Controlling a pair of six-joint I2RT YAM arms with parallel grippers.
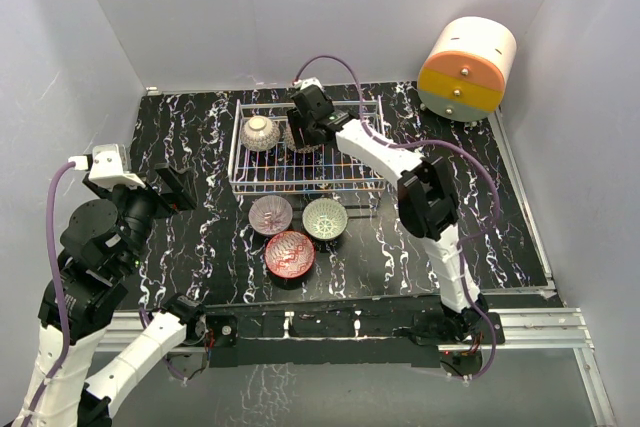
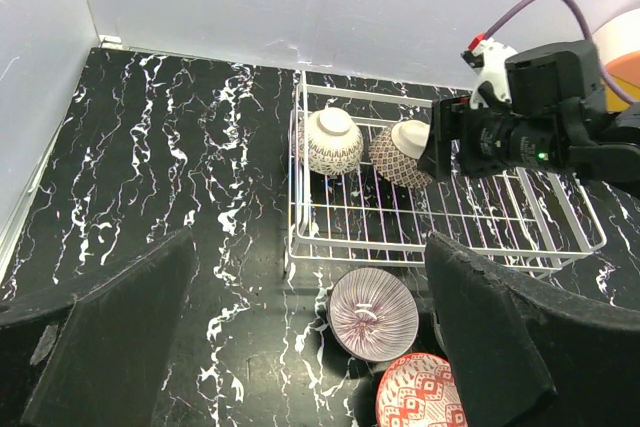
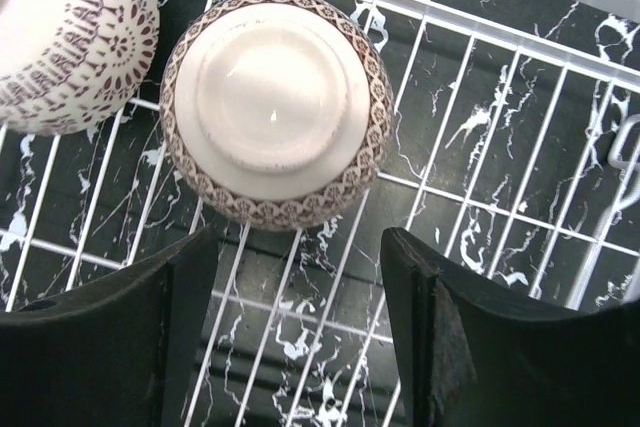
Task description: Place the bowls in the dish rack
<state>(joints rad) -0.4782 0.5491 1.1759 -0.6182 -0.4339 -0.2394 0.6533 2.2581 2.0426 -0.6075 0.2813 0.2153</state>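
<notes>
The white wire dish rack (image 1: 310,187) stands at the back middle. Two brown-and-white bowls lie upside down in its left end: one (image 1: 260,133) in the corner, one (image 1: 297,140) beside it, partly under my right gripper (image 1: 303,133). That gripper is open and empty just above the second bowl (image 3: 275,107); its fingers (image 3: 470,337) hover over the grid. In front of the rack stand the pinkish bowl (image 1: 271,214), the pale green bowl (image 1: 325,218) and the red bowl (image 1: 289,254), all upright. My left gripper (image 1: 175,192) is open and empty, left of them.
A round orange-and-cream drawer unit (image 1: 465,69) stands at the back right. The left wrist view shows the rack (image 2: 440,259), the pinkish bowl (image 2: 373,313), the red bowl (image 2: 420,395) and the right arm (image 2: 510,127) over the rack. White walls enclose the black marbled table.
</notes>
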